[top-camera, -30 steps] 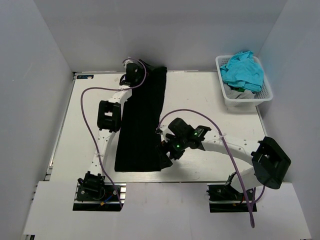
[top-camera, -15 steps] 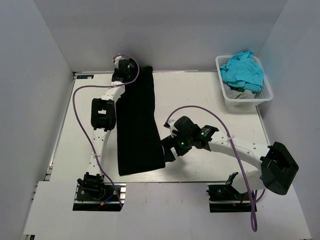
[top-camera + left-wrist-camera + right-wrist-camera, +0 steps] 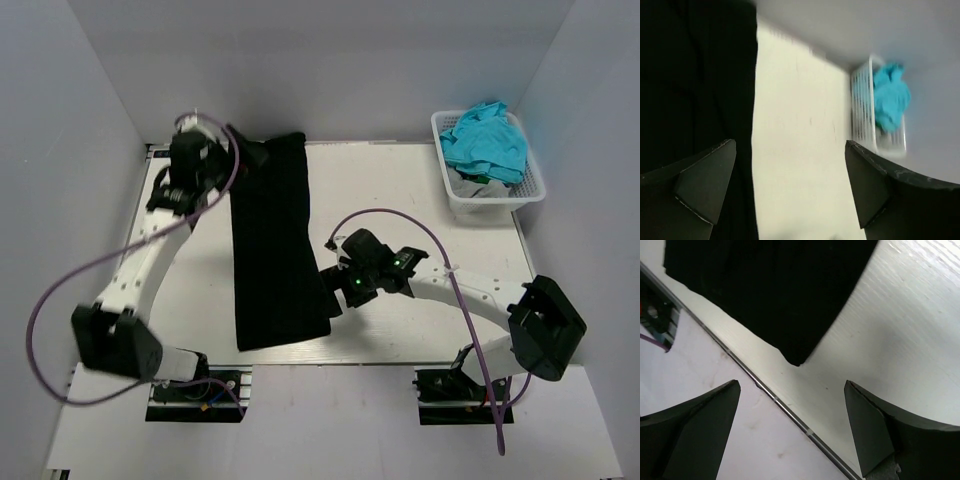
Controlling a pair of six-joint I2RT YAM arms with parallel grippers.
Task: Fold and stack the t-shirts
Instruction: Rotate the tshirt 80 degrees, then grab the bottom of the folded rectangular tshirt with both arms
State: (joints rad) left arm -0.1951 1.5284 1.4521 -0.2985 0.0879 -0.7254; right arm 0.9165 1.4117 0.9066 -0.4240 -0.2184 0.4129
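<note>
A black t-shirt (image 3: 276, 245) lies folded into a long narrow strip on the left half of the table, running from the back edge to the front. It fills the left of the left wrist view (image 3: 690, 90), and its near right corner shows in the right wrist view (image 3: 775, 295). My left gripper (image 3: 250, 157) is open and empty high above the strip's far end. My right gripper (image 3: 330, 298) is open and empty just right of the strip's near right corner. More t-shirts, teal (image 3: 487, 142) on top, fill a white basket (image 3: 530, 195).
The basket stands at the back right corner and also shows blurred in the left wrist view (image 3: 865, 110). The table's front edge with its metal strip (image 3: 785, 410) runs near my right gripper. Grey walls close in the table on three sides.
The shirt's far end was dragged left, straightening the strip. My left arm swung out to the left and rose high above it. My right gripper shifted slightly beside the near right corner.
</note>
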